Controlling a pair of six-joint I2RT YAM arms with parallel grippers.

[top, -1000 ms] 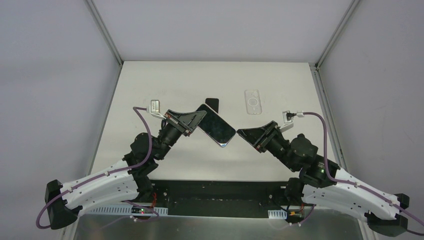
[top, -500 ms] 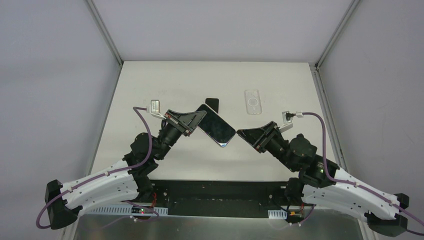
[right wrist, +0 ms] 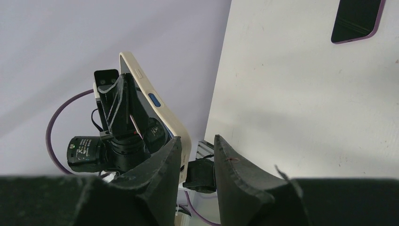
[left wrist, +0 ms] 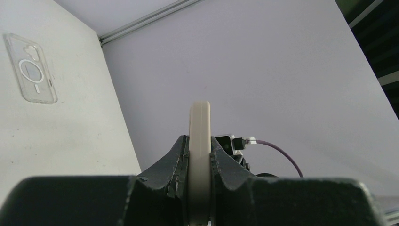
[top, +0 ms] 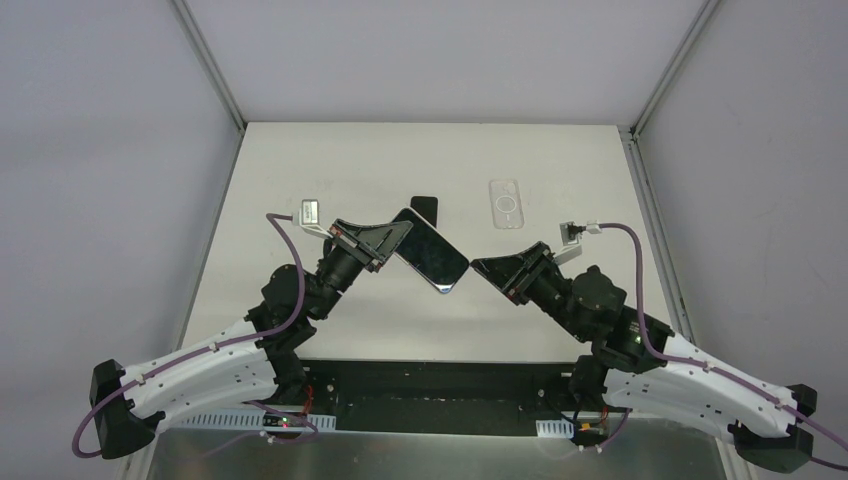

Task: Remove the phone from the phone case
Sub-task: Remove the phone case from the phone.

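I see the left fingers (left wrist: 176, 157) clamped on a cream-cased smartphone (top: 432, 256), one on each flat face. They hold it up off the white table (top: 330, 170). From overhead its dark screen faces the camera and its length runs diagonally, from the far left down toward the right arm. On the left wrist feed the case shows edge-on, standing upright between the two fingers.

The right fingers (right wrist: 160, 174) stand apart with nothing between them. They sit just beside the phone's free lower corner, and I cannot tell whether one tip touches it.

On the table beyond, a transparent phone case with a ring on its back (top: 506, 203) lies flat. A dark phone with a purple edge (right wrist: 356, 19) lies well to its left, partly hidden overhead by the raised phone.
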